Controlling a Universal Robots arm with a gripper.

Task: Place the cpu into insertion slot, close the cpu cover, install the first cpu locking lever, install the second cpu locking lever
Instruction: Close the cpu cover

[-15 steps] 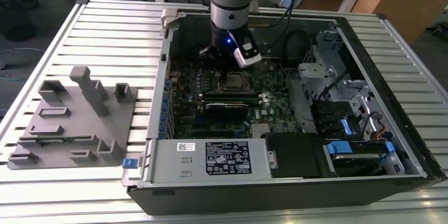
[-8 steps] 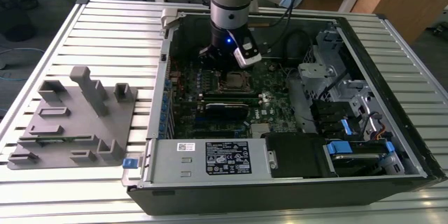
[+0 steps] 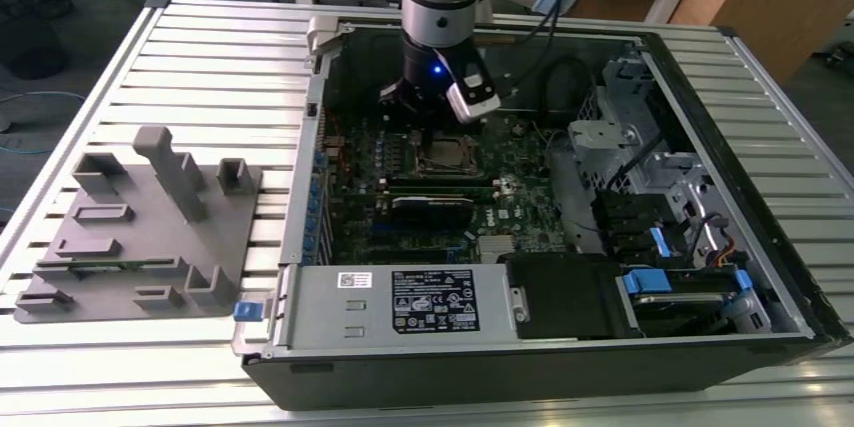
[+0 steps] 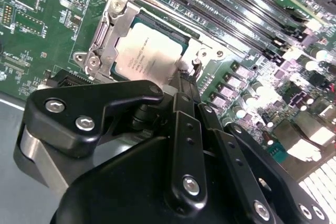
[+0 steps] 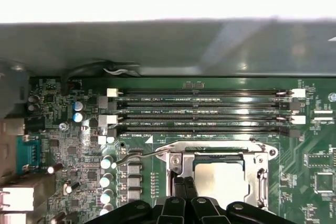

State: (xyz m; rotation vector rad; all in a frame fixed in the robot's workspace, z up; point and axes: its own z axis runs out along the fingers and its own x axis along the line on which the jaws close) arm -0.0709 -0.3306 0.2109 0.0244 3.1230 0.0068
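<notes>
End effector [image 3: 430,125] low inside the open computer case [image 3: 534,377], at the insertion slot [image 3: 447,154].

In the exterior view the case lies on the slatted counter [image 3: 160,47], with a grey fixture tray [image 3: 134,217] on the exterior view's left. In the second wrist view the cpu [image 4: 149,51] sits in the slot, framed by the cpu cover [image 4: 105,40]. The black fingers [image 4: 184,98] are clenched together with their tips at the socket's rim; I cannot tell whether they pinch anything. In the first wrist view a thin wire lever [image 5: 142,154] juts from the socket, near the fingertips.

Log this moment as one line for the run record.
cpu: seated | cpu cover: down over cpu | gripper: shut, at cover's edge
</notes>
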